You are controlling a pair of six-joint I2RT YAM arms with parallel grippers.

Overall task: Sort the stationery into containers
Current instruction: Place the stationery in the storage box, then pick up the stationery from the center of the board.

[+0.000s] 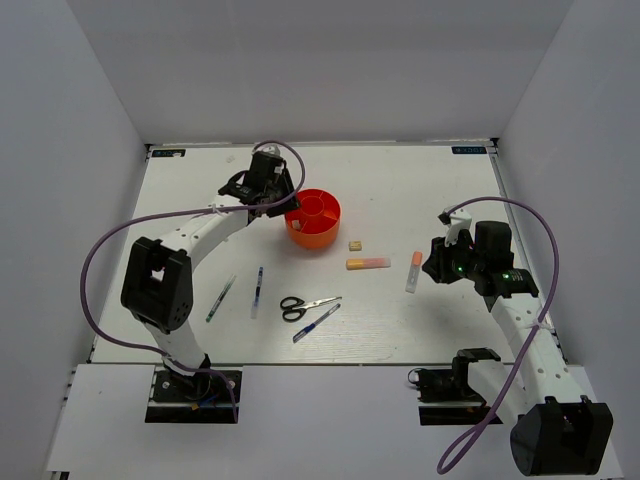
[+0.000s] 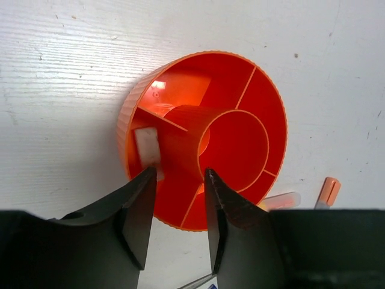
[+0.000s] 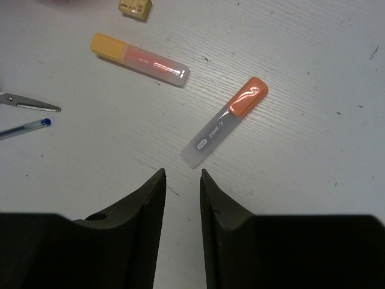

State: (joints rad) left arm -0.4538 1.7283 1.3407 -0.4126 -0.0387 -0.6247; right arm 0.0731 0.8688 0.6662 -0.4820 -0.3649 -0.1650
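Note:
The round orange organiser sits left of the table's middle, and a small white piece lies in one of its wedge compartments. My left gripper hovers over the organiser's left rim, open and empty. My right gripper is open just short of the white-orange tube, with nothing between its fingers. The orange-yellow marker and the tan eraser lie beyond the tube. Black-handled scissors, a blue pen, another pen and a green pen lie at the front left.
White walls close in the table on three sides. The left arm's purple cable loops out over the left side, and the right arm's cable arcs near the right wall.

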